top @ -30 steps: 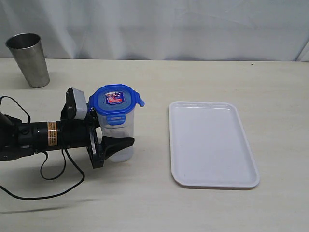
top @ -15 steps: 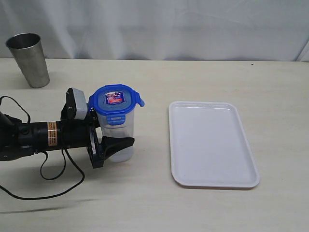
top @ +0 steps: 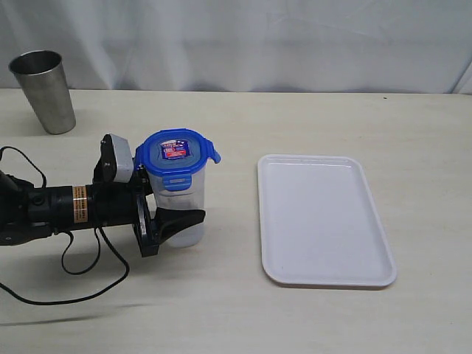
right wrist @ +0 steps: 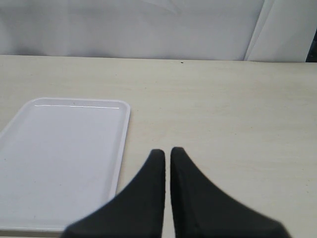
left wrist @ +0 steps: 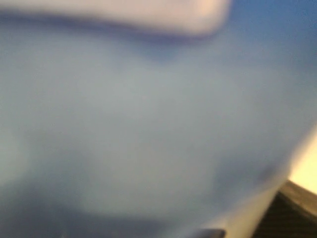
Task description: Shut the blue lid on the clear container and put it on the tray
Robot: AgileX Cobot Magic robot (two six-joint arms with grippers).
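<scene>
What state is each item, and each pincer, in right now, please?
blue lid: seated on the clear container, front flap down, tray-side flap sticking out.
clear container: upright on the table, lidded, off the tray.
tray: flat on the table, nothing on it.
steel cup: upright, untouched.
left pincer: closed around the clear container.
right pincer: shut, empty.

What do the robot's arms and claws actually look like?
The left arm is a black tube with an orange label band, a grey camera box at its wrist and loose black cables. Its fingers are black. The right gripper has two black fingers that taper to rounded tips.
</scene>
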